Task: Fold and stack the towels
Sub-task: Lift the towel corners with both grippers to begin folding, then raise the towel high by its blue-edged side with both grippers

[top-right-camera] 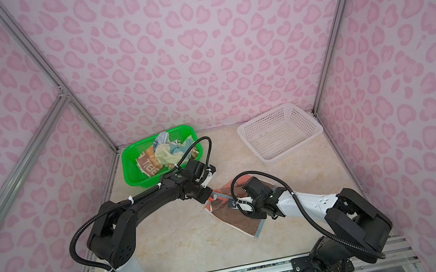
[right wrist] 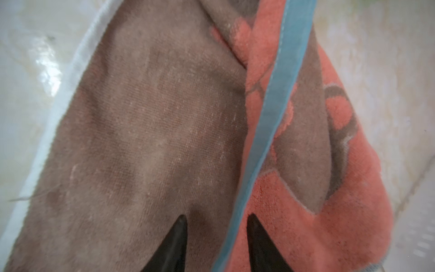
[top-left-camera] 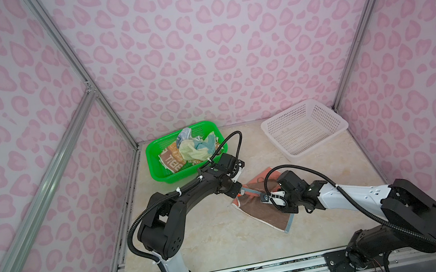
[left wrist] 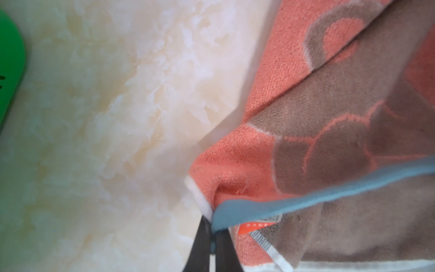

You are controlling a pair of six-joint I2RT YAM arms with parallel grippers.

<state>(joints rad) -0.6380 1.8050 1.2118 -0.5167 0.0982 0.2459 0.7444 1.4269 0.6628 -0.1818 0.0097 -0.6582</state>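
On the table (top-left-camera: 198, 237): one brown and coral towel (top-left-camera: 258, 214) was laid partly doubled over, between both arms.
Left gripper (left wrist: 213, 226): was clamped on the towel's blue-edged corner.
Right gripper (right wrist: 217, 226): fingers were held apart, astride the blue hem (right wrist: 270, 113).
Risk: if the fingers were closed off-line, the hem could be missed or only one layer pinched, and a crooked fold would result.
Count: two grippers; one green basket (top-left-camera: 153, 169); one white basket (top-left-camera: 321, 142); one towel out; crumpled towels (top-left-camera: 192, 150) in the green basket, number not countable.

two baskets (top-left-camera: 151, 162) (top-left-camera: 319, 143), two arms (top-left-camera: 190, 191) (top-left-camera: 351, 195), at least three towels (top-left-camera: 257, 211) (top-left-camera: 172, 160) (top-left-camera: 192, 150)
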